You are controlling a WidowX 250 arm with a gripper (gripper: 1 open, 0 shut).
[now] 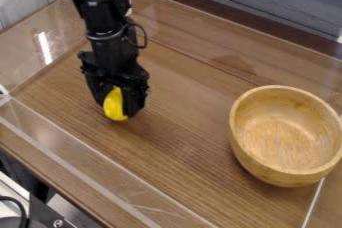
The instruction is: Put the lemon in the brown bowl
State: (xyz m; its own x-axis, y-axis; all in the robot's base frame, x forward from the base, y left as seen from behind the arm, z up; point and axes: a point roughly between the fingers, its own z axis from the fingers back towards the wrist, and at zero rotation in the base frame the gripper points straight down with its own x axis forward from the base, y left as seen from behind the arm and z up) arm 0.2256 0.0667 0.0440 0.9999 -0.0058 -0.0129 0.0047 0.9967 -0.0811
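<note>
The tool (118, 103) is gripping the lemon (116, 105) upright between its jaws just above the desk (187, 142), while the brown bowl (286, 134) is sitting well apart toward the image's right.

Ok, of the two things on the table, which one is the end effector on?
The lemon, small and yellow, between the end effector fingers; the brown bowl sits apart, empty.

Black robot arm (96, 12) showing a stack of chunky, segmented housings, thin black cables (131, 34) looping beside the wrist just above the hand, matte black two-fingered gripper (118, 104) ending in blocky dark fingers (136, 97), surfaces catching dull highlights
</note>
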